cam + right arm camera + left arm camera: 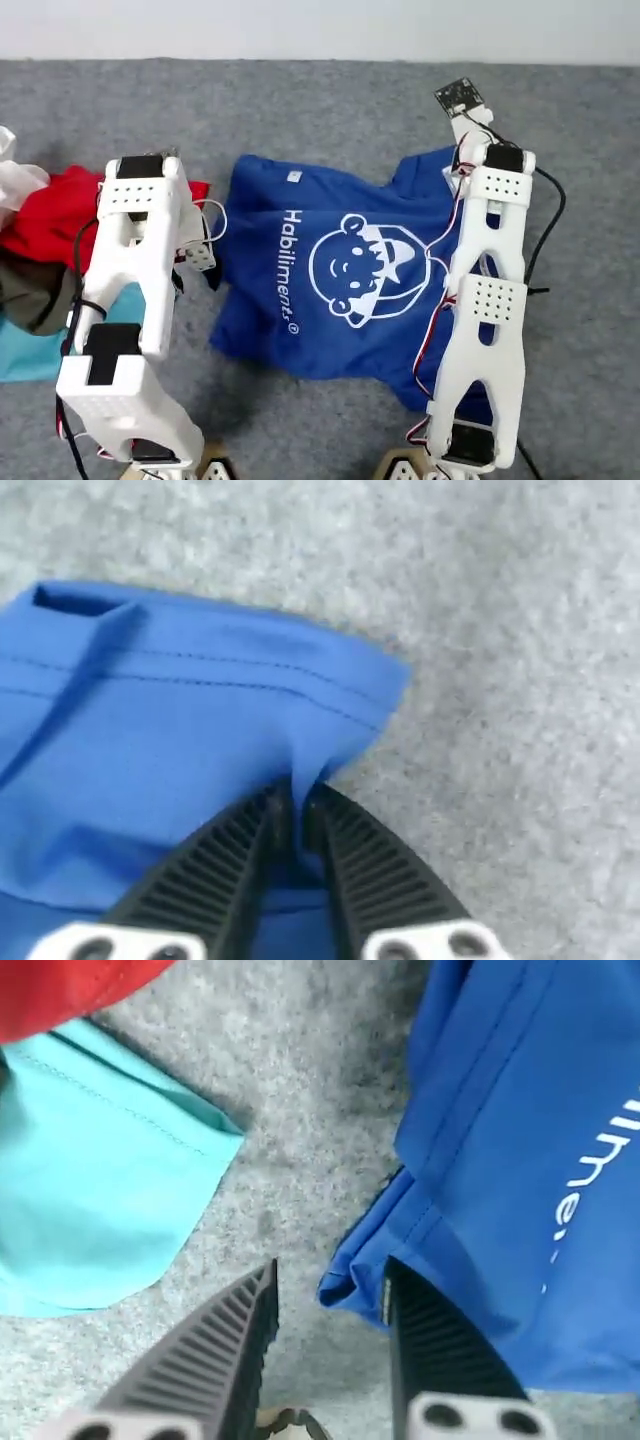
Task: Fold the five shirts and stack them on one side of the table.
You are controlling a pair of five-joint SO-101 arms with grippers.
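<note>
Ribbed black left gripper [330,1278] is part open around a hem corner of the blue printed cotton shirt [300,300], spread mid-way across the grey felt table [330,100]. The right gripper [298,802] pinches its sleeve tight. Risk: the left grabs one layer only, skewing the fold toward the crumpled red shirt [50,215] at the left edge.

Blue shirt [300,300] spread out (print up); red shirt [50,215], teal shirt [25,350] bunched nearby.

Overhead view; close wrist views share blue shirt [262,300]
</note>
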